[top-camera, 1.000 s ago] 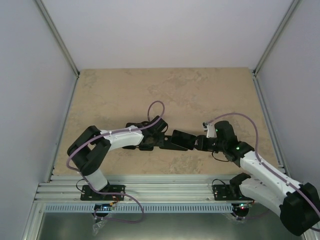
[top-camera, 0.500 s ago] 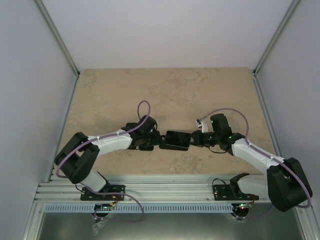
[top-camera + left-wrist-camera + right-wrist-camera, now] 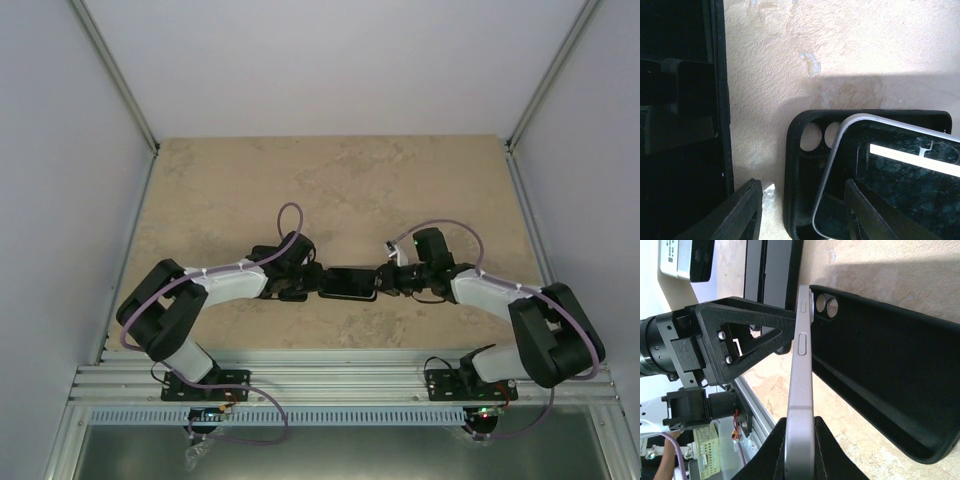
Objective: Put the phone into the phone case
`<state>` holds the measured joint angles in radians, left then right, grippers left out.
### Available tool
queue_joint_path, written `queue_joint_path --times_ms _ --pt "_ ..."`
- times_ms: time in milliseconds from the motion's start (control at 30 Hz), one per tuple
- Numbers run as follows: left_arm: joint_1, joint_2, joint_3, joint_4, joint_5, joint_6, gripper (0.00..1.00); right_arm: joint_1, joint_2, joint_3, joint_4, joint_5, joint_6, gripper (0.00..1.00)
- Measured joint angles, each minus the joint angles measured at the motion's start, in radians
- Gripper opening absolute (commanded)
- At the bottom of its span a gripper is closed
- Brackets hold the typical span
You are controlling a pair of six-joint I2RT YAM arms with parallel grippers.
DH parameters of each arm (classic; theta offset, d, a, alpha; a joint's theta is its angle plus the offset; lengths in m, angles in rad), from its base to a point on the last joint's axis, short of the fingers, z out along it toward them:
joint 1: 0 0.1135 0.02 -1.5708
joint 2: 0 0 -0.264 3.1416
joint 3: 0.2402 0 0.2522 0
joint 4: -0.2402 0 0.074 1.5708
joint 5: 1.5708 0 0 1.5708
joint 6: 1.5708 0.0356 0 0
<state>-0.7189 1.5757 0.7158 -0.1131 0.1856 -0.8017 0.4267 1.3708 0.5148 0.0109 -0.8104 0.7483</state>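
Note:
The black phone case (image 3: 805, 165) lies flat on the table, its two camera holes toward the left arm; it also shows in the right wrist view (image 3: 880, 375). The phone (image 3: 801, 390), silver-edged with a dark screen, is held tilted over the case, its far end down in the case's camera-hole end, as the left wrist view (image 3: 900, 175) also shows. My right gripper (image 3: 800, 422) is shut on the phone's near end. My left gripper (image 3: 802, 185) is open, its fingers either side of the case's end corner, not pressing it. From above, the phone (image 3: 350, 281) lies between the left gripper (image 3: 312, 281) and right gripper (image 3: 383, 280).
The beige stone tabletop (image 3: 350, 190) is walled on the left, right and back. An aluminium rail (image 3: 330, 385) runs along the near edge, just behind the two arm bases.
My right arm has stretched out low and carried the phone left, down onto the case. My left gripper has opened wider.

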Motion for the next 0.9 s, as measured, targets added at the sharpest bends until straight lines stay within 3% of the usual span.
queue_joint_path --times_ms 200,600,900 --pt "0.0 0.003 -0.005 0.015 0.005 0.0 0.46 0.0 0.057 0.0 0.048 -0.031 0.019 0.0" --pt "0.005 0.004 -0.021 0.055 0.027 -0.009 0.34 -0.016 0.178 0.003 0.156 -0.121 0.062 0.02" --pt "-0.001 0.004 -0.022 0.053 0.003 -0.007 0.32 -0.018 0.221 0.063 0.075 -0.121 0.009 0.29"
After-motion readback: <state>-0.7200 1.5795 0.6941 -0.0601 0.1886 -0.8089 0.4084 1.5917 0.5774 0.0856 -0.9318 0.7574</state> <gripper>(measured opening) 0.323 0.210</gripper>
